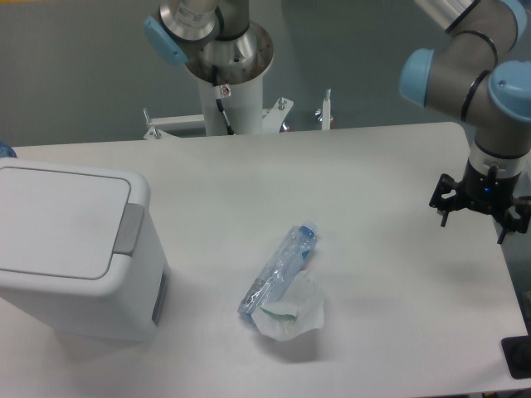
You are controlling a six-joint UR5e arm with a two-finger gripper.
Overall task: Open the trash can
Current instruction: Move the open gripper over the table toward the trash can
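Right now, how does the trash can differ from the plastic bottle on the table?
The trash can is large, boxy and opaque white; the plastic bottle is small, clear and crushed. The trash can stands upright with its lid down; the plastic bottle lies on its side beside a crumpled white wrapper. Both rest on the table.

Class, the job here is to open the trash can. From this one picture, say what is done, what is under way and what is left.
Done: nothing that shows. The trash can has its lid flat and shut. Under way: the gripper hangs at the table's far right edge, well away from the can and touching nothing; its fingers are hard to read. Left: cross over to the grey tab on the rim, likely press it, and get the lid up.
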